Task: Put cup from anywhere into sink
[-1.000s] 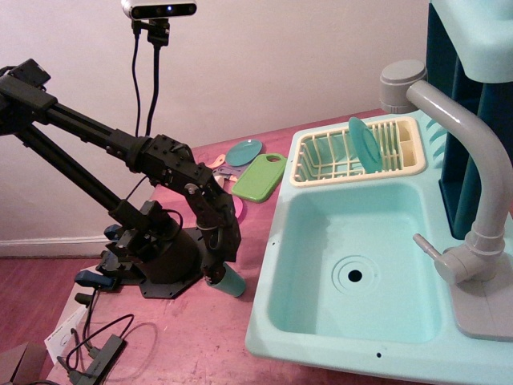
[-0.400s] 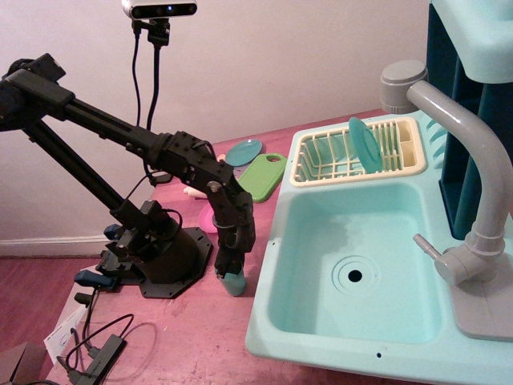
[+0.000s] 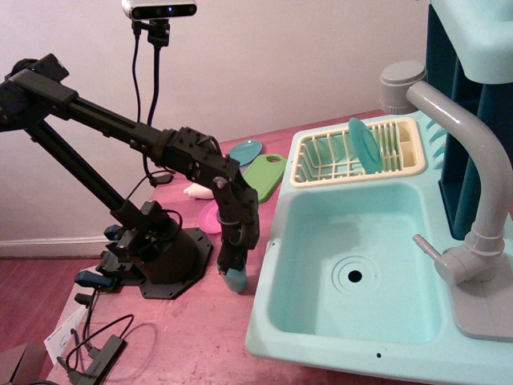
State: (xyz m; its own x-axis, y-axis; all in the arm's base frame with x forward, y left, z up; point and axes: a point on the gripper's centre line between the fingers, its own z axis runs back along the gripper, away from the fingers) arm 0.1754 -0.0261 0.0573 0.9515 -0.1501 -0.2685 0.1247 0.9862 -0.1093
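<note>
The small teal-blue cup [image 3: 236, 281] stands about upright on the reddish table, just left of the sink's front-left corner. My gripper [image 3: 232, 269] points straight down from above, and its fingers close around the cup's upper part, which they hide. The light turquoise sink [image 3: 309, 233] lies to the right, with a round drain hole [image 3: 350, 276] and a grey faucet [image 3: 473, 160] on its right side. Nothing lies in the basin.
A cream dish rack [image 3: 309, 167] holding a teal plate [image 3: 365, 144] sits behind the sink. A green cutting board [image 3: 263, 176], a flat teal plate [image 3: 244, 150] and a pink plate [image 3: 210, 218] lie behind the arm. The arm's black base [image 3: 156, 255] and cables [image 3: 96, 345] are at left.
The arm has swung right toward the sink. The cup went from tilted at the gripper's side to upright under the gripper, slightly further right.
</note>
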